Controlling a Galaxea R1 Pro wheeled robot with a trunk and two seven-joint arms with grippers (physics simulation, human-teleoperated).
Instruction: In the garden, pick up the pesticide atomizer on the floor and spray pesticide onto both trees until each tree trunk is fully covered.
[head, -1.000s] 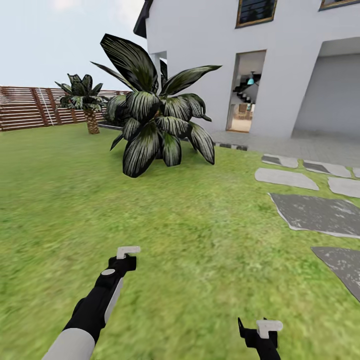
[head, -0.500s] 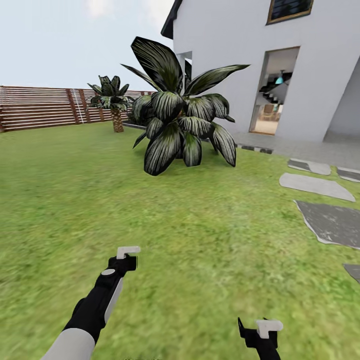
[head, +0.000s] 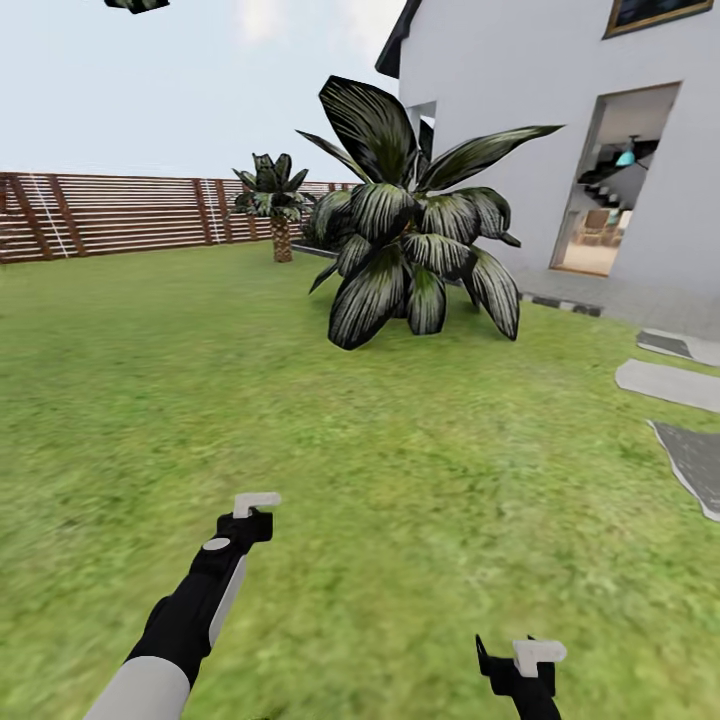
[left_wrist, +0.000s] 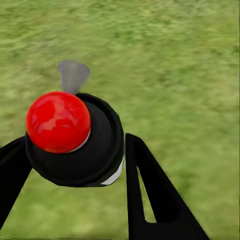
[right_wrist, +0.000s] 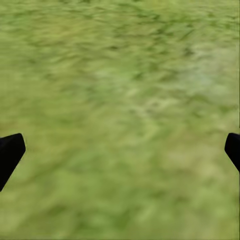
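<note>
Left gripper clamped on the atomizer, red cap toward camera; right gripper spread wide, empty. Advice: keep turning left until a pale trunk shows, can held level. Count: stepping stones three, broad-leaved plant one, palm one.

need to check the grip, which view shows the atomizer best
Left wrist view: the atomizer, black body with a red top, sits between the left end effector fingers. Head view gives just a white part at that arm's tip.
</note>
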